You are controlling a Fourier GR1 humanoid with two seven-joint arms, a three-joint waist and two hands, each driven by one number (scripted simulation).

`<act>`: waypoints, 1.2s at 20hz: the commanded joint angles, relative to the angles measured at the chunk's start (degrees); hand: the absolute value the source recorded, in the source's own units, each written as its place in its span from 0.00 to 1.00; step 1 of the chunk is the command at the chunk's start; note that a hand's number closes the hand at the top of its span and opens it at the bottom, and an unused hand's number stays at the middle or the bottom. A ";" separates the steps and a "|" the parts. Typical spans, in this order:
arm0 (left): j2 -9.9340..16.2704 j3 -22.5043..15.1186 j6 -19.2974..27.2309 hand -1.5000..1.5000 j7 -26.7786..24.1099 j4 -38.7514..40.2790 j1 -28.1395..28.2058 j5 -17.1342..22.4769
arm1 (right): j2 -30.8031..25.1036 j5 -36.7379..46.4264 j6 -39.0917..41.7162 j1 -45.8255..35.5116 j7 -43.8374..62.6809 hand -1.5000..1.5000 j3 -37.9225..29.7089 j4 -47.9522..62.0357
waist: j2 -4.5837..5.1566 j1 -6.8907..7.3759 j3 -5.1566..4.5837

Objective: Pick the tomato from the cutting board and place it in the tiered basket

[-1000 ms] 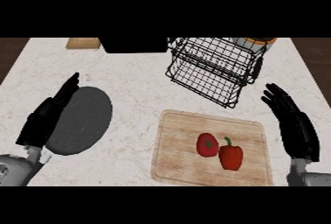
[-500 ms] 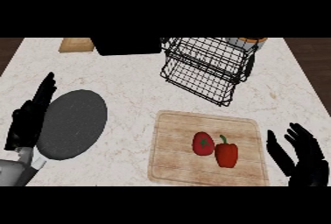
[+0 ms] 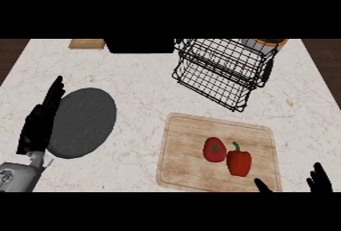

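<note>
- Head view, looking steeply down on a pale marble counter [image 3: 146, 76].
- A wooden cutting board [image 3: 193, 167] lies toward four o'clock of the picture's centre.
- On the board sits the tomato [image 3: 214, 149], round and red, with a small green stem spot on top. Nothing touches it except its neighbour.
- A red pepper [image 3: 239, 163] with a curved green stalk lies just beside the tomato, at its four o'clock, touching or nearly touching it.
- The black wire tiered basket [image 3: 223, 72] stands toward one o'clock, just beyond the board's far edge, tilted in this view.
- A dark grey round plate [image 3: 83, 122] lies at nine o'clock.
- The left hand [image 3: 41, 124] rests open along the plate's left rim, fingers straight and pointing up.
- The right hand [image 3: 318, 182] shows only as fingertips at the bottom edge, around five o'clock, fingers spread apart and holding nothing, near the board's lower right corner.
- Risk, as I judge it: the pepper lies between the right hand and the tomato, so a reach from that side could knock the pepper or close on it by mistake.
- The tomato is round and could roll off the board if nudged.
- The basket's wires could catch the hand on the way in.
</note>
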 commanded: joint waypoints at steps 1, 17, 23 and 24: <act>-1.06 -0.82 0.69 0.50 0.07 -0.02 -0.48 -1.00 | -6.93 6.83 8.31 5.29 11.05 0.00 5.19 -4.79 | 0.36 1.27 -0.10; -1.70 0.54 -1.49 0.50 -0.61 2.56 -2.96 -1.13 | -3.68 18.24 36.53 -23.98 62.60 0.00 4.01 -11.89 | 0.40 2.52 0.20; -3.02 -0.29 -1.23 0.50 0.44 1.38 -2.21 -1.61 | 1.82 19.70 40.79 -30.05 64.80 0.00 3.26 -2.60 | 0.10 2.45 0.26; -1.35 1.89 -2.92 0.50 -0.81 3.45 -2.38 -0.37 | 2.22 20.20 40.49 -28.03 64.81 0.00 4.84 -2.38 | 0.00 1.70 0.29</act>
